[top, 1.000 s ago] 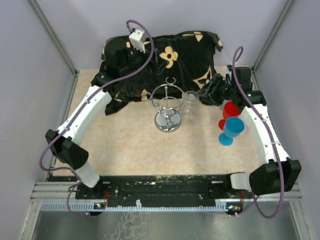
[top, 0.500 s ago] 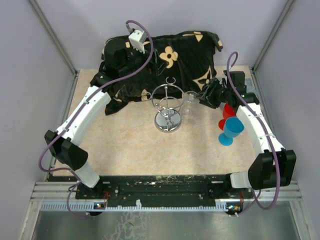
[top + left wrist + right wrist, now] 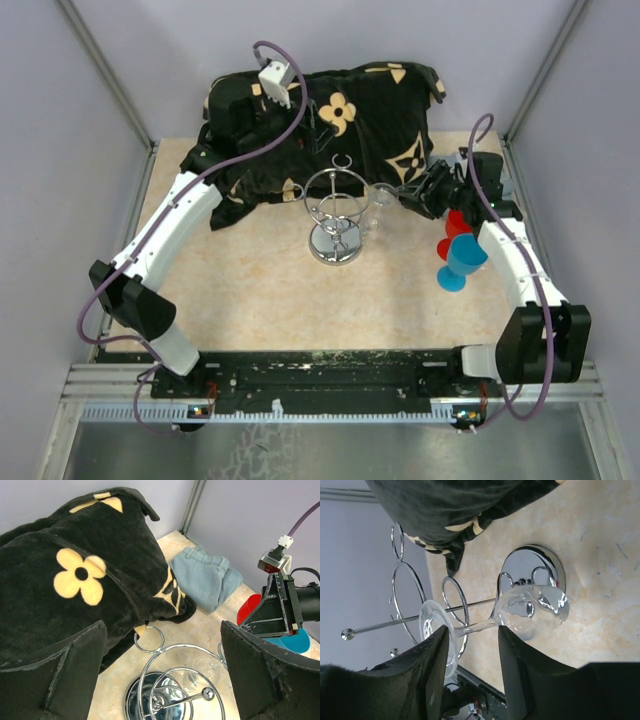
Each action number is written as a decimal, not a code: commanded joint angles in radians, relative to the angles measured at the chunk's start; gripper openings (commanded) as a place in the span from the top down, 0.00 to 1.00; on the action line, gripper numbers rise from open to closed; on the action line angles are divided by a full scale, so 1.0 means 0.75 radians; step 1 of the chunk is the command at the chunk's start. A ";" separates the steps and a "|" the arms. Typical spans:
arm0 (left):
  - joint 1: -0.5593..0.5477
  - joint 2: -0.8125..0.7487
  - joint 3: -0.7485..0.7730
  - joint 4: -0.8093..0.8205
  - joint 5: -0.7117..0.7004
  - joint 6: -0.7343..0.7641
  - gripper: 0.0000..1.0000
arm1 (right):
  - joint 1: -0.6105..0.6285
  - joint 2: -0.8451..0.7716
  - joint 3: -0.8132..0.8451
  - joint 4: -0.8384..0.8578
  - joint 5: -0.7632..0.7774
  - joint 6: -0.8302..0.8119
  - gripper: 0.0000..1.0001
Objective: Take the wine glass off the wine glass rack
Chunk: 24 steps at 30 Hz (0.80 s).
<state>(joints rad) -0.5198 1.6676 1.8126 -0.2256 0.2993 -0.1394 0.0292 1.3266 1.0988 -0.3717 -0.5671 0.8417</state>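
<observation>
Saw the left hand [image 3: 163,630] spread wide and empty above the black blanket [image 3: 380,110], just behind the wine glass rack [image 3: 335,215]. Found the rack upright on the worktop [image 3: 260,290], near the middle. Spotted the wine glass [image 3: 530,610] hung upside down on the rack's right side, foot caught on a wire loop and bowl near the shiny base. Noted the right hand [image 3: 410,190] just beside the glass, fingers parted and spaced along the stem line but not closed on it. Passed a red cup [image 3: 460,220] and a blue cup [image 3: 465,255] further right. Judged the task hardly begun: only the approach looked done, with gripping the stem, sliding the foot clear of the loop and carrying the glass away all left.
</observation>
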 commanded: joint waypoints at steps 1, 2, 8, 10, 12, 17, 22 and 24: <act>0.008 -0.026 0.002 0.000 0.035 -0.022 0.01 | -0.013 -0.068 -0.066 0.193 -0.100 0.093 0.56; 0.007 -0.025 0.003 0.000 0.037 -0.023 0.01 | -0.013 -0.072 -0.074 0.214 -0.109 0.104 0.57; 0.007 -0.027 -0.004 -0.002 0.041 -0.023 0.01 | -0.014 -0.077 -0.079 0.286 -0.154 0.144 0.57; 0.008 -0.027 -0.005 -0.002 0.046 -0.025 0.01 | -0.015 -0.079 -0.083 0.311 -0.165 0.160 0.58; 0.006 -0.027 -0.006 -0.001 0.046 -0.023 0.01 | -0.015 -0.079 -0.083 0.319 -0.168 0.168 0.59; 0.007 -0.025 -0.007 0.000 0.050 -0.025 0.01 | -0.014 -0.076 -0.088 0.322 -0.178 0.167 0.61; 0.007 -0.022 -0.015 0.000 0.054 -0.027 0.01 | -0.016 -0.076 -0.108 0.336 -0.186 0.171 0.65; 0.008 -0.024 -0.021 0.001 0.054 -0.027 0.01 | -0.016 -0.076 -0.117 0.346 -0.190 0.176 0.66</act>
<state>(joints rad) -0.5198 1.6676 1.8111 -0.2256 0.3260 -0.1463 0.0231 1.3033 1.0199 -0.1749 -0.6857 0.9661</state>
